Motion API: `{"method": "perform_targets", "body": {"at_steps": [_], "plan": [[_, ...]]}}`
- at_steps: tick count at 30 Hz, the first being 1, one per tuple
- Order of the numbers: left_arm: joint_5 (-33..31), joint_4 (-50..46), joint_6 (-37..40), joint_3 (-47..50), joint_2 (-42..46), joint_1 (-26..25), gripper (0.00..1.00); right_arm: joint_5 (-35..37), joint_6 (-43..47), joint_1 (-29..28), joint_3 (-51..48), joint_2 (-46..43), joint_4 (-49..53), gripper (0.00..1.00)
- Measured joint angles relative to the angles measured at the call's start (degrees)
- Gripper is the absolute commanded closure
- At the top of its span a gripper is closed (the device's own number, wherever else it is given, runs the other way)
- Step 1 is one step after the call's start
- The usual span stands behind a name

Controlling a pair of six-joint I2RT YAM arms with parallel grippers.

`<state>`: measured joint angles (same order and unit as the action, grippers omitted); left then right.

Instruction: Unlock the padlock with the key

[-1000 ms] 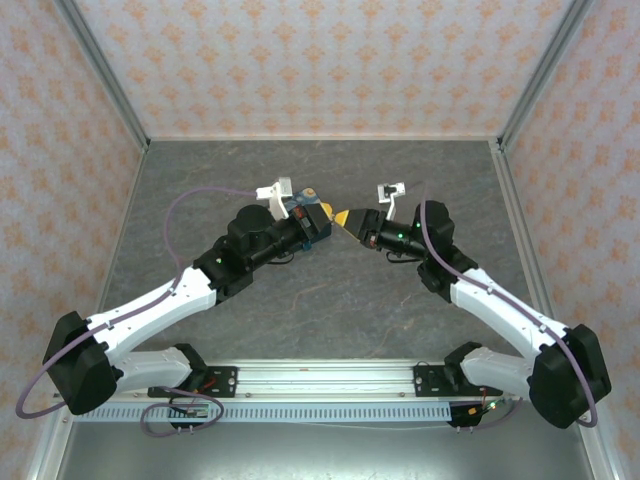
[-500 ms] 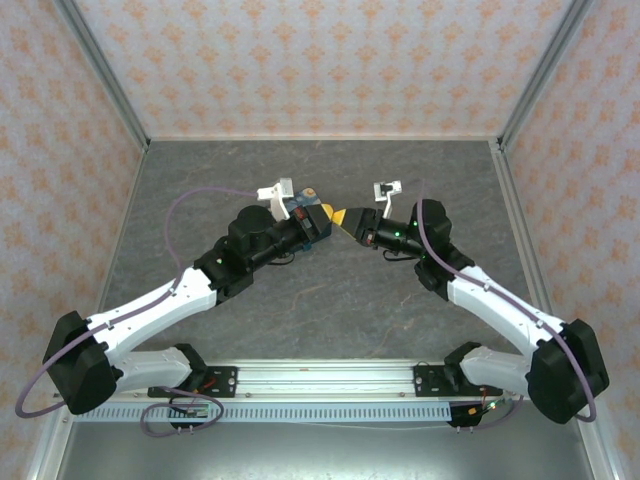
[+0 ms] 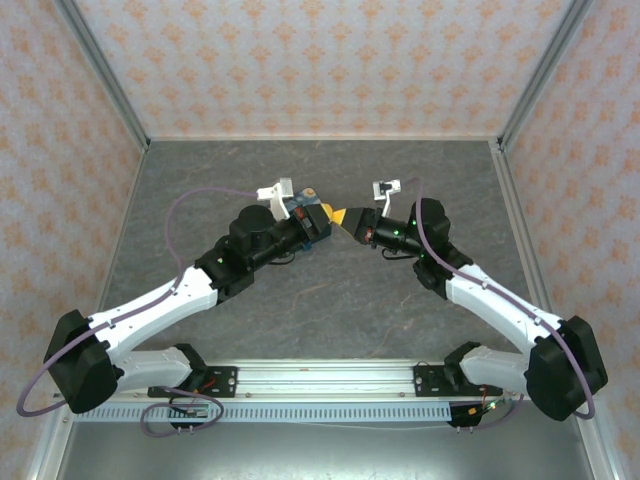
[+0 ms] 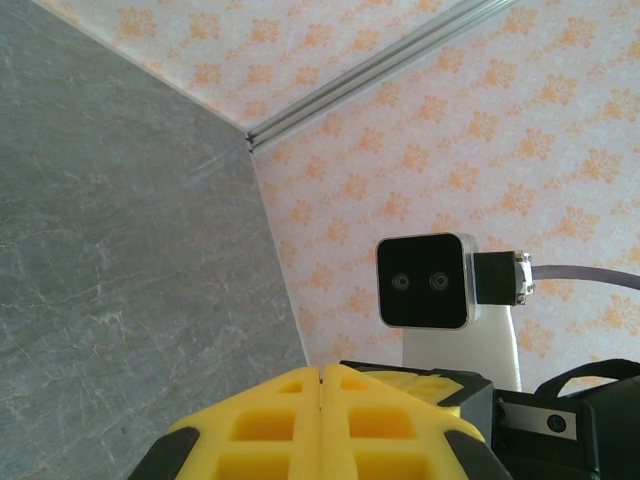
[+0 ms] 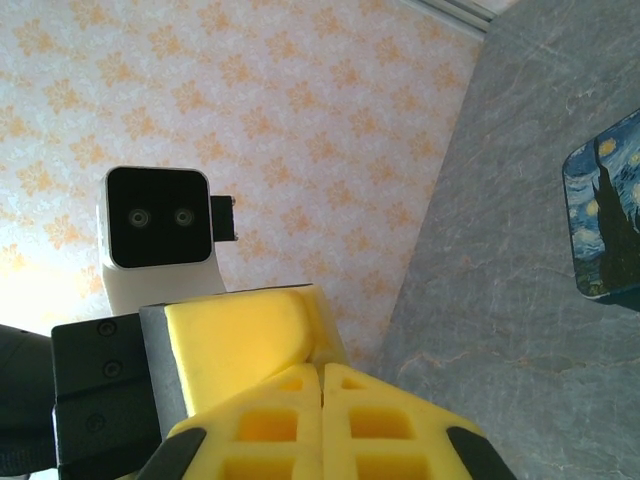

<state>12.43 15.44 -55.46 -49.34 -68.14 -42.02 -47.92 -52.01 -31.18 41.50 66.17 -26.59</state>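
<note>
Left hand point(image 3: 324, 212) tip-to-tip with right hand point(image 3: 344, 217), starry box point(image 5: 606, 222) nearby

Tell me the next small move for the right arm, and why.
Probably back the right gripper slightly off the left gripper: they stand tip to tip near the starry box, both jaws shut flush, nothing seen between them.
</note>
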Motion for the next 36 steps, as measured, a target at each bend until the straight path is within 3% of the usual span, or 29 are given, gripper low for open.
{"method": "perform_targets", "body": {"at_steps": [3, 7, 11, 14, 22, 30, 36], "plan": [[-0.1, 0.0, 0.0, 0.0, 0.0, 0.0, 0.97, 0.1, 0.1, 0.0, 0.0, -0.1, 0.1, 1.0], [-0.7, -2.1, 1.2, -0.5, 0.0, -0.2, 0.57, 0.8, 1.4, -0.2, 0.0, -1.4, 2.8, 1.0], [-3.4, -8.3, 4.0, -2.7, 0.3, -0.3, 0.32, 3.1, 5.3, -0.2, 0.0, -4.4, 9.6, 1.0], [-6.8, -15.8, 6.7, -5.7, 0.7, -0.2, 0.21, 6.1, 9.9, -0.2, 0.6, -6.3, 17.6, 1.0], [-14.0, -33.4, 15.8, -17.0, -4.7, 2.1, 0.15, 18.4, 21.7, -0.2, 3.3, -7.6, 39.0, 1.0], [-16.0, -41.5, 22.6, -28.8, -23.8, 2.9, 0.15, 28.9, 26.9, -0.2, 3.5, -7.9, 51.4, 1.0], [-16.0, -45.0, 25.6, -38.0, -36.0, 3.7, 0.14, 31.5, 27.7, -0.2, 3.5, -10.3, 54.8, 1.0]]}}
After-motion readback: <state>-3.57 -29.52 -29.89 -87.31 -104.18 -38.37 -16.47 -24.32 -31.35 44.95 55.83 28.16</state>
